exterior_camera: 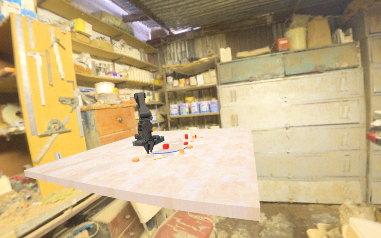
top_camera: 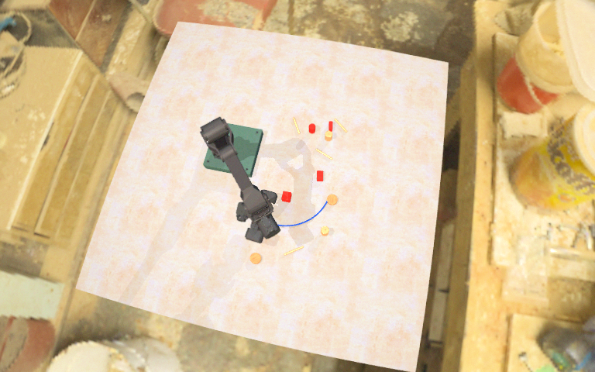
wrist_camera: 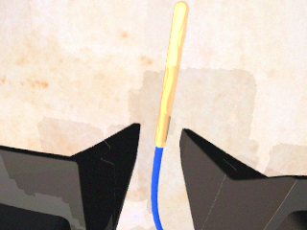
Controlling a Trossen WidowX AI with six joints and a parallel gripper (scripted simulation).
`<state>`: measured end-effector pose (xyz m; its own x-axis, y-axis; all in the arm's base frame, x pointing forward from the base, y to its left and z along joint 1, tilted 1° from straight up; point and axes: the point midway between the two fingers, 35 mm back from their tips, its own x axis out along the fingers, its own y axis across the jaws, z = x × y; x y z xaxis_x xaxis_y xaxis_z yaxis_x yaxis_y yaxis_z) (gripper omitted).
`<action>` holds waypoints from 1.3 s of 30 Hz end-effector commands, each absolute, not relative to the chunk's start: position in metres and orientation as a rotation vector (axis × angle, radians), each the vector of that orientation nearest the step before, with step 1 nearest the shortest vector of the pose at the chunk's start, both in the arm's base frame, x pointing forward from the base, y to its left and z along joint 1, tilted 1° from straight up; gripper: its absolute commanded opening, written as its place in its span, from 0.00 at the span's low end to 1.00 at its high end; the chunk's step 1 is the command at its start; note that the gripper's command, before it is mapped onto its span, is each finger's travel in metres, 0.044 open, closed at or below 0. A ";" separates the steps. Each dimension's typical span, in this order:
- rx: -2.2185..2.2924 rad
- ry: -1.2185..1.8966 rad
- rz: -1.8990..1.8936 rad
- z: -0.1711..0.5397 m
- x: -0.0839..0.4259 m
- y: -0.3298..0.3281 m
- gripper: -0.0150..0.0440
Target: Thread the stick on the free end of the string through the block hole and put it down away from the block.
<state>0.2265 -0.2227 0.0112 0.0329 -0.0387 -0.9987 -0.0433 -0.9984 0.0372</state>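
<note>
The pale wooden stick (wrist_camera: 170, 72) (exterior_camera: 144, 152) on the string's end lies on the table. The blue string (wrist_camera: 154, 187) (top_camera: 287, 225) (exterior_camera: 165, 153) curves from it to the round wooden button (top_camera: 331, 199) (exterior_camera: 189, 147). My gripper (wrist_camera: 160, 133) (exterior_camera: 149, 152) is partly open, low over the table, its fingertips on either side of the stick's string end, with gaps on both sides. The arm hides the stick in the top view. A red block (top_camera: 286, 196) (exterior_camera: 165, 146) stands inside the string's curve; I cannot tell whether it has the hole.
A second red block (top_camera: 319, 175) lies behind the button. Wooden cylinders (top_camera: 325, 230) (top_camera: 328, 136), a loose button (top_camera: 255, 258), a near loose stick (top_camera: 294, 250) (exterior_camera: 159, 157), a red cylinder (top_camera: 311, 128) and several other sticks lie around. A green plate (top_camera: 256, 140) lies under the arm's base.
</note>
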 end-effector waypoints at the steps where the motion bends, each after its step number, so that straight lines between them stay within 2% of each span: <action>1: -2.254 0.086 2.176 0.009 0.227 -0.222 0.46; 2: -2.254 0.086 2.176 0.009 0.227 -0.222 0.46; 7: -2.254 0.089 2.181 0.010 0.226 -0.223 0.25; 39: -2.254 0.089 2.181 0.040 0.227 -0.223 0.25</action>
<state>0.2251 -0.2213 0.0318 0.0219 -0.0279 -0.9994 -0.0432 -0.9987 0.0269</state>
